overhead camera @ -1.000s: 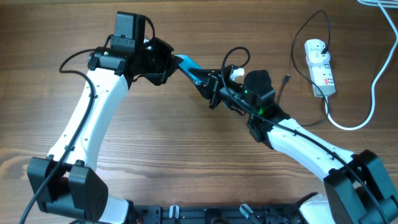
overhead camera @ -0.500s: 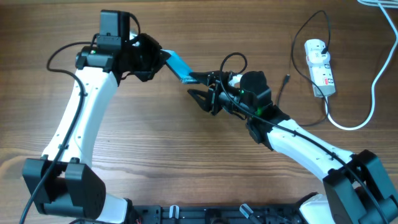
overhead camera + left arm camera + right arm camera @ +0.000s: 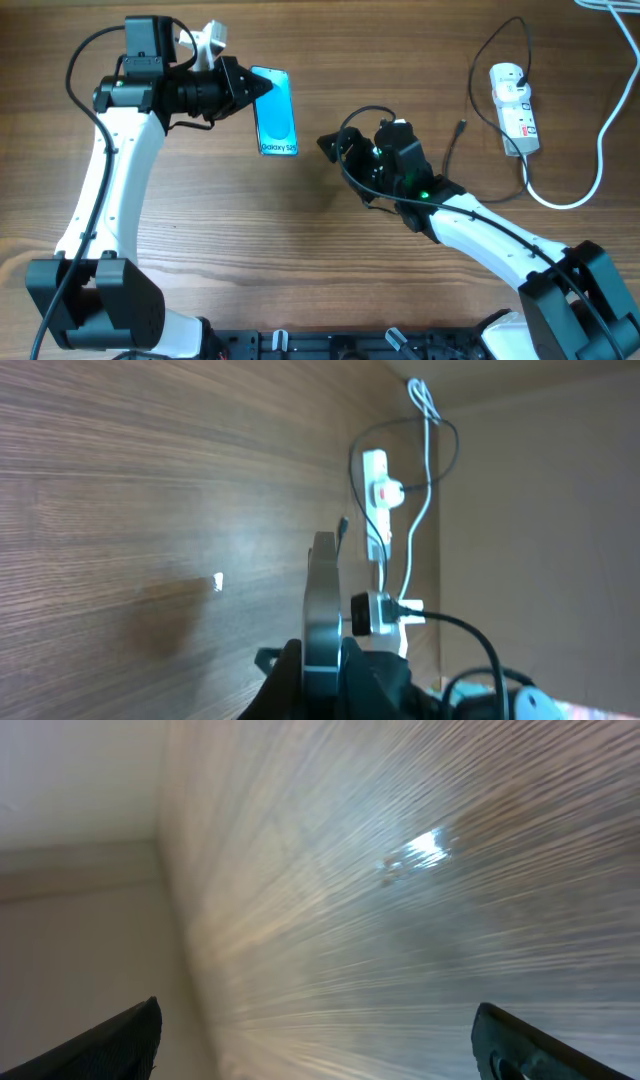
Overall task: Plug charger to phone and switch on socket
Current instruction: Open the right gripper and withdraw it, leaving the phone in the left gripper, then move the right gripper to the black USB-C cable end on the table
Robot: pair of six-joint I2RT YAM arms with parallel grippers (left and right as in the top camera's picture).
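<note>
The phone (image 3: 275, 112) shows its cyan screen with "Galaxy S25" at the lower end. My left gripper (image 3: 254, 88) is shut on its upper left edge. In the left wrist view the phone (image 3: 322, 595) is edge-on, pinched between the dark fingers (image 3: 290, 680). My right gripper (image 3: 335, 146) stands open to the right of the phone, apart from it. Its fingertips (image 3: 125, 1038) are spread wide over blurred wood with nothing between them. The charger's connector tip (image 3: 461, 126) lies on the table left of the white socket (image 3: 514, 108), with its thin black cable looping above the socket.
A thick white cord (image 3: 600, 130) curves from the socket to the table's right edge and back corner. The socket (image 3: 377, 478) and its cables also show far off in the left wrist view. Bare wood lies between and in front of the arms.
My right gripper has opened and come off the phone's end. The left arm has swung left, carrying the phone away, and the screen now faces up.
</note>
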